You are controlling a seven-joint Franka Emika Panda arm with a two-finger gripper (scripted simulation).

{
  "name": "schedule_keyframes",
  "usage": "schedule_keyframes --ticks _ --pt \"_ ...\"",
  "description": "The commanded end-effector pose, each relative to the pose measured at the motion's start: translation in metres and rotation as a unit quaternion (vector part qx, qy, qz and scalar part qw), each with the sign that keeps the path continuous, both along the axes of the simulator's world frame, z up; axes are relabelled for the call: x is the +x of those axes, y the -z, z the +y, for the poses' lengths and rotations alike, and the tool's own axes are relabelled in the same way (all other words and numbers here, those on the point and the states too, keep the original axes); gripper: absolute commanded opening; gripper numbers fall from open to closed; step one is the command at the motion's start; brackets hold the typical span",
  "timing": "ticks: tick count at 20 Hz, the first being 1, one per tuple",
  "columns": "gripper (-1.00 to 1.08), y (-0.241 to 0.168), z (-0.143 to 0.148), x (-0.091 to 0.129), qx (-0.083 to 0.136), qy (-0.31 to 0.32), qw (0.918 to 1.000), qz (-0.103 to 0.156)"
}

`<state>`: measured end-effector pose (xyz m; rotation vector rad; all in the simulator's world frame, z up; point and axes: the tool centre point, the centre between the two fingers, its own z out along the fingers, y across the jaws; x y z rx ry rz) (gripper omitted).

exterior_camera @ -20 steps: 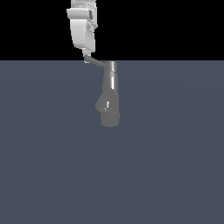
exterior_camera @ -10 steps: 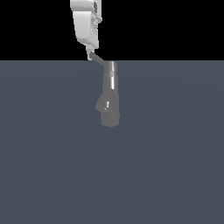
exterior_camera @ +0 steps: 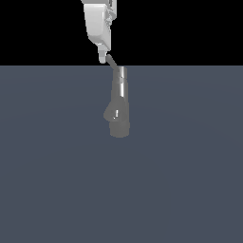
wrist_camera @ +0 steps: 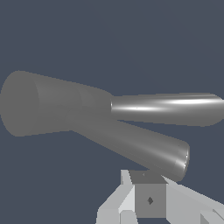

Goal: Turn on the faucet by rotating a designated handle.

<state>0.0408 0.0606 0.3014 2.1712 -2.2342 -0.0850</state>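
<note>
Right now I am looking at the faucet [exterior_camera: 119,107] standing upright on the flat slate-grey floor [exterior_camera: 190,180], roughly in the middle of the exterior view and in its upper half. Its glossy grey column is tapering toward the top, and a bulging spout [exterior_camera: 110,112] is swelling out low on the side facing the exterior view's left.

From the column's top, the handle [exterior_camera: 111,61] is sticking out as a thin round grey lever, slanting up and toward the exterior view's left, where it is crossing from the floor into the black background.

I am holding the white gripper [exterior_camera: 102,59] above the faucet, hanging down from the top edge of the exterior view. Its tip is sitting right at the outer end of the handle, touching it or just beside it; I cannot tell which from this angle.

In the wrist view, the faucet [wrist_camera: 57,109] is filling the middle of the picture, with two long glossy grey shapes running out from its wide dull end. The nearer one [wrist_camera: 144,151] is ending just beside the pale gripper parts [wrist_camera: 150,200]. I cannot tell whether the jaws are parted or closed, since neither view is showing both fingers clearly.
</note>
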Motion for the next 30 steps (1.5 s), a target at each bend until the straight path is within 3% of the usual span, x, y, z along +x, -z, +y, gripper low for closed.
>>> schedule_keyframes --ticks 1,14,15,16,30 --pt "-1.00 0.000 0.000 0.000 0.000 0.000 1.0000 0.000" --pt "-1.00 0.000 -0.096 -0.008 -0.001 0.003 1.0000 0.002" --pt "-1.00 0.000 -0.096 -0.008 -0.001 0.003 1.0000 0.002" --pt "-1.00 -0.002 -0.063 -0.005 0.004 -0.017 0.9998 0.000" --pt "-1.00 0.014 -0.114 0.023 0.001 -0.007 1.0000 0.001"
